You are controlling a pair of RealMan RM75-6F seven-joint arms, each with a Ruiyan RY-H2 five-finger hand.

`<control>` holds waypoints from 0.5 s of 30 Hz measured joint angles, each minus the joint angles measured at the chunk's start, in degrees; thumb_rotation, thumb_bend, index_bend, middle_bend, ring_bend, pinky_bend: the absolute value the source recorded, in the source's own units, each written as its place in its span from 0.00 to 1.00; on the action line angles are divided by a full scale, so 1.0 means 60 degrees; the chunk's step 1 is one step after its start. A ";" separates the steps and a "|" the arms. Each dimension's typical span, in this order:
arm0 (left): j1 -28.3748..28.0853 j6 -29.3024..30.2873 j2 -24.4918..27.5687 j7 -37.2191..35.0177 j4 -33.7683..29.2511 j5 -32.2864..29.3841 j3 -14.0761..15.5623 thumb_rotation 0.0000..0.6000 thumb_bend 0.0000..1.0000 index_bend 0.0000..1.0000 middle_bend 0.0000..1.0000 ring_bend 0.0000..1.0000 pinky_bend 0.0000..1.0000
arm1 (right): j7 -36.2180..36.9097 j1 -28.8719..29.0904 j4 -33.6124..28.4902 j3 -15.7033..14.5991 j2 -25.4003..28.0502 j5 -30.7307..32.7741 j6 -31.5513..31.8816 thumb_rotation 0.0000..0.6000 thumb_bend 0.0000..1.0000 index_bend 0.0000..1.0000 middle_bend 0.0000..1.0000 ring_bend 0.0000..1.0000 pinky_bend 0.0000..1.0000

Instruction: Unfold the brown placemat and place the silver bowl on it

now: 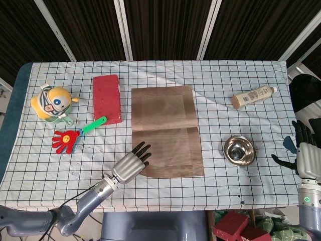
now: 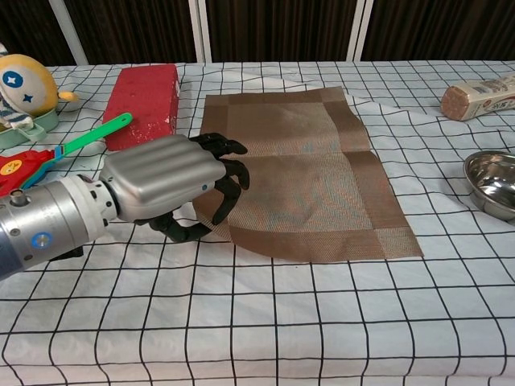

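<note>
The brown placemat (image 1: 165, 130) lies spread flat in the middle of the checked tablecloth, with a crease across its middle. My left hand (image 1: 131, 163) hovers at its near-left corner, and its dark fingers (image 2: 228, 173) curl over the mat's edge (image 2: 306, 169). I see the mat's edge gripped in that hand, and the corner itself is hidden under it. The silver bowl (image 1: 238, 149) stands upright and empty to the right of the mat, apart from it; the chest view cuts the bowl (image 2: 492, 183) off at the right edge. My right hand (image 1: 307, 156) hangs beyond the table's right edge, fingers apart and empty.
A red brick (image 1: 106, 98) lies left of the mat. Further left are a yellow doll toy (image 1: 51, 103) and a red-and-green hand clapper (image 1: 75, 134). A tube-shaped bottle (image 1: 253, 96) lies at the far right. Red blocks (image 1: 235, 227) sit below the table's front edge.
</note>
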 measured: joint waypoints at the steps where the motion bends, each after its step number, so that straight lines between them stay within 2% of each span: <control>1: 0.0002 0.0000 0.0011 -0.0009 -0.0030 0.0023 0.0008 1.00 0.42 0.61 0.25 0.04 0.07 | 0.0000 0.0000 0.0000 0.0001 0.0000 0.0001 0.0000 1.00 0.08 0.00 0.00 0.01 0.18; 15: 0.0029 -0.0109 0.0188 -0.0072 -0.0705 0.0501 0.0344 1.00 0.42 0.61 0.25 0.04 0.07 | 0.0023 -0.0012 0.0047 0.0067 0.0005 0.0082 0.0007 1.00 0.08 0.00 0.00 0.01 0.18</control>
